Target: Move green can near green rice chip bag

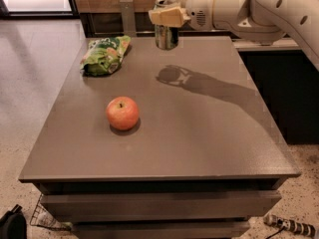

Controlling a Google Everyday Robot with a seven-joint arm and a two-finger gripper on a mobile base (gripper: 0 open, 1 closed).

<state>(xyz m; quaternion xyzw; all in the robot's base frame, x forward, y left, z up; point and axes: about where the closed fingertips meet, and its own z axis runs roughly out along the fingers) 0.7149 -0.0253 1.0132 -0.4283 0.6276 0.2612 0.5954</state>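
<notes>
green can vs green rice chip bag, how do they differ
The green can is held upright in the gripper above the table; the green rice chip bag lies on it, far left. The can is a rigid cylinder; the bag is soft and wrinkled. Both are at the far end.

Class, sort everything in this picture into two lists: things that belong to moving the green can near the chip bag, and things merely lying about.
Job: green can, held in the gripper above the table, far side; green rice chip bag, far left.
Lying about: red apple, mid-table; striped cable on the floor.
</notes>
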